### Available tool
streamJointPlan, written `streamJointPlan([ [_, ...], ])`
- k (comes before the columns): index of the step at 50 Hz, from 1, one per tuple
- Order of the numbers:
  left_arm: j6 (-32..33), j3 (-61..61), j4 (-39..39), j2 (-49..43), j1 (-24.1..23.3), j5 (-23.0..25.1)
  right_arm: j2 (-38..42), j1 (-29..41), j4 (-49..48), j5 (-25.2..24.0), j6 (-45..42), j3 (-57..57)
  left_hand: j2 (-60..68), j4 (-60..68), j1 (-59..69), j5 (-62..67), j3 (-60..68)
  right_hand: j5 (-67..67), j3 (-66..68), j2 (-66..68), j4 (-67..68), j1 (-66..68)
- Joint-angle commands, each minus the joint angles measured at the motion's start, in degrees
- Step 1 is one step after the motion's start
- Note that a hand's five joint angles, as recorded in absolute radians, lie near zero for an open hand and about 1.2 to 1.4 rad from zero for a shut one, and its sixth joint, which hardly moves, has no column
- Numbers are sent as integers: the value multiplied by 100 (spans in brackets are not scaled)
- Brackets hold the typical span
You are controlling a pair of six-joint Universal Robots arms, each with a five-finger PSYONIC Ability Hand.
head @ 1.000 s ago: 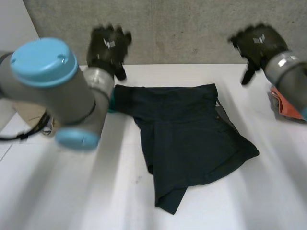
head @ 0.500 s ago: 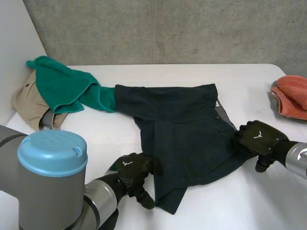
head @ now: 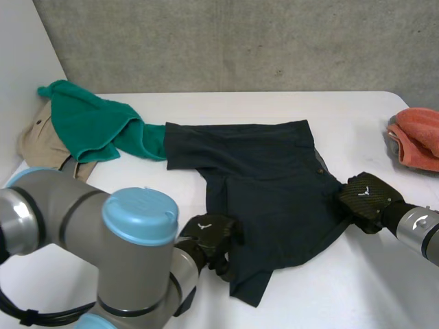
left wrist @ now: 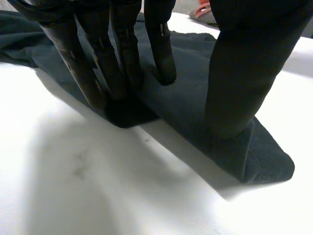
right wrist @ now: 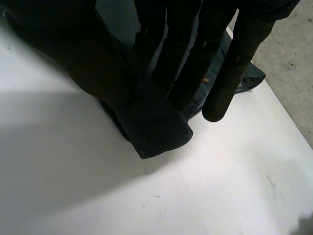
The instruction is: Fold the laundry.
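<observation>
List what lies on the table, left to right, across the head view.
tan garment → green cloth → dark shorts → right hand → orange cloth. The left hand sits over the shorts, so it is left out.

The dark navy shorts (head: 267,185) lay spread and mostly flat in the middle of the white table (head: 226,103), with shallow creases across the cloth. One leg ran toward the near edge, its hem doubled over into a thick fold (left wrist: 254,156). The other leg ended in a rounded corner (right wrist: 156,132). A green cloth (head: 89,123) touched the shorts' far corner and lay draped over a tan garment (head: 34,140). A crumpled orange cloth (head: 415,137) lay well apart.
</observation>
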Motion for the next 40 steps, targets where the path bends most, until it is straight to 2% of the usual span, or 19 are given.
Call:
streamJointPlan([
  [1,-10,174,-24,-195,-378,-55,-10,78,-56,121,239,8,578,550,539,556,569,1271,1208,1251,1152,1833],
  [8,25,201,2,-221,-458,-99,-28,123,-109,315,283,-1,979,951,940,957,970,1271,1208,1251,1152,1833],
  [9,60,218,11,-248,-458,-134,-37,123,-109,376,283,-10,2164,2136,2124,2142,2155,1271,1208,1251,1152,1833],
  [12,96,271,19,-344,-440,-266,-54,123,-109,482,318,-19,4489,4460,4449,4466,4480,1271,1208,1251,1152,1833],
  [15,113,499,-51,-371,-423,-591,-247,140,-74,622,432,-19,4495,4467,4455,4473,4486,1271,1208,1251,1152,1833],
  [19,140,781,-296,-126,-414,-960,-966,228,84,807,687,-28,4495,4467,4455,4473,4486,1271,1208,1251,1152,1833],
  [23,350,947,-551,910,-107,-1022,-1854,404,409,1053,1030,-255,4495,4467,4455,4473,4486,1271,1208,1251,1152,1833],
  [27,1000,1167,-710,1772,254,-1005,-2785,422,1452,1308,1364,-922,4495,4467,4455,4473,4486,1271,1208,1251,1152,1833],
  [30,1799,1325,-912,2309,377,-970,-3077,422,2174,1317,1373,-1310,4495,4467,4455,4473,4486,1271,1208,1251,1152,1833],
  [35,3117,1414,-1377,2792,369,-943,-3104,518,3668,1308,1347,-2223,4495,4467,4455,4473,4486,1271,1208,1251,1152,1833],
  [36,3467,1414,-1474,2863,368,-943,-3104,544,3810,1299,1347,-2321,4495,4467,4455,4473,4486,1271,1208,1251,1152,1833],
  [40,4137,1300,-1536,2802,368,-917,-2894,659,4084,1396,1347,-2646,4495,4467,4455,4473,4486,1271,1208,1251,1152,1833],
])
